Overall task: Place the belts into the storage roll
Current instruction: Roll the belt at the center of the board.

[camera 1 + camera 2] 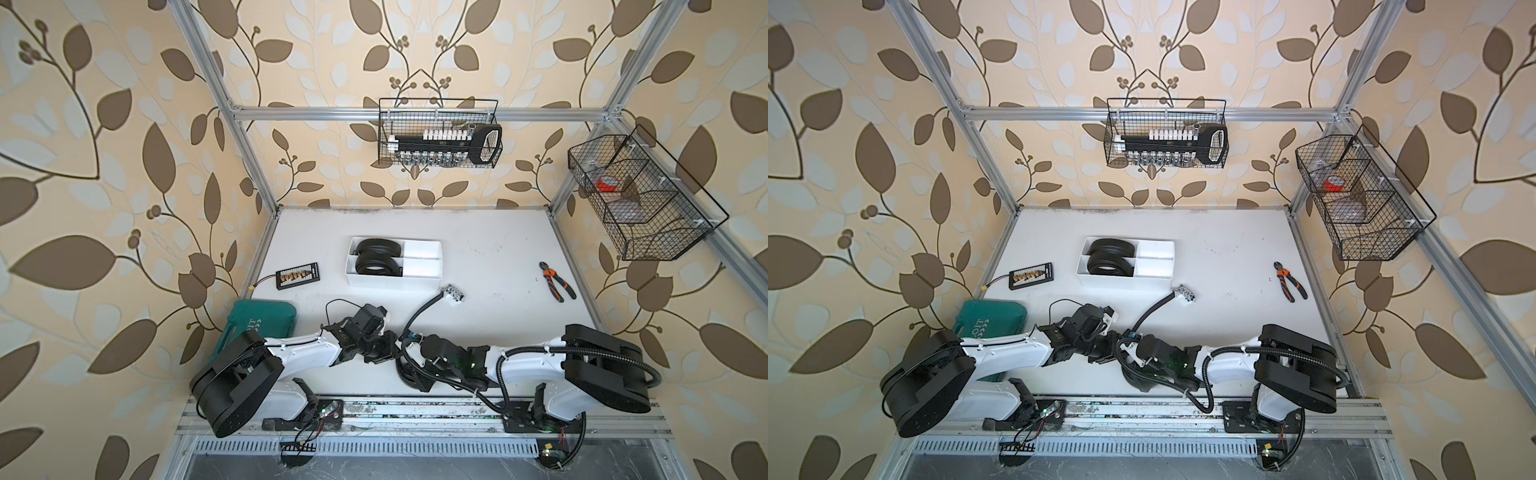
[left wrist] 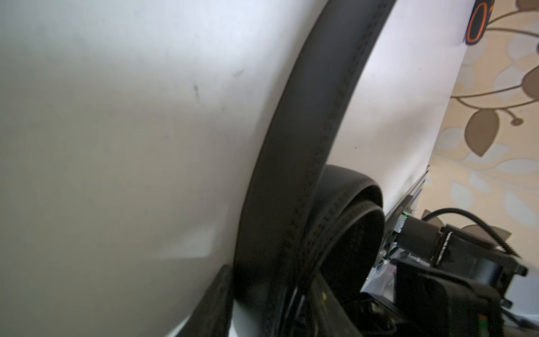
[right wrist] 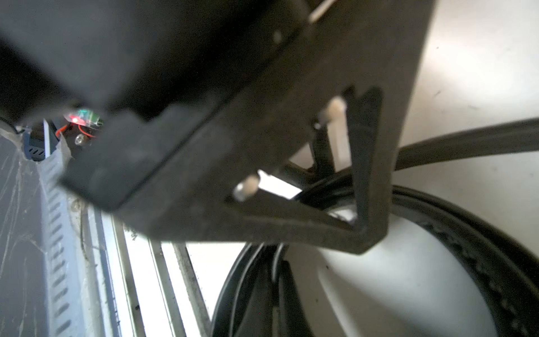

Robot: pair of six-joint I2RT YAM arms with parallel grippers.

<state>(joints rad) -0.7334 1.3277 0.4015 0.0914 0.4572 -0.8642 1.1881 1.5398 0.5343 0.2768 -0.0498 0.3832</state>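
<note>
The white storage roll point(image 1: 390, 279) point(image 1: 1125, 280) holds two coiled black belts point(image 1: 379, 248) point(image 1: 379, 266) in its left compartments. A third belt point(image 1: 419, 311) point(image 1: 1148, 311) lies on the table, its buckle point(image 1: 454, 293) just in front of the storage roll and its other end coiled between the grippers. My left gripper point(image 1: 388, 349) point(image 2: 268, 306) has the strap point(image 2: 306, 146) between its fingers, both closing on it. In the right wrist view my right gripper point(image 3: 277, 297) is shut on the edge of the coil point(image 3: 481, 262). The left gripper's body hides much of that view.
Orange-handled pliers point(image 1: 557, 280) lie at the right of the table. A green tool case point(image 1: 257, 328) and a small black board point(image 1: 297, 274) are at the left. Wire baskets point(image 1: 440, 137) point(image 1: 640, 199) hang on the frame. A metal rail point(image 1: 415, 415) runs along the front edge.
</note>
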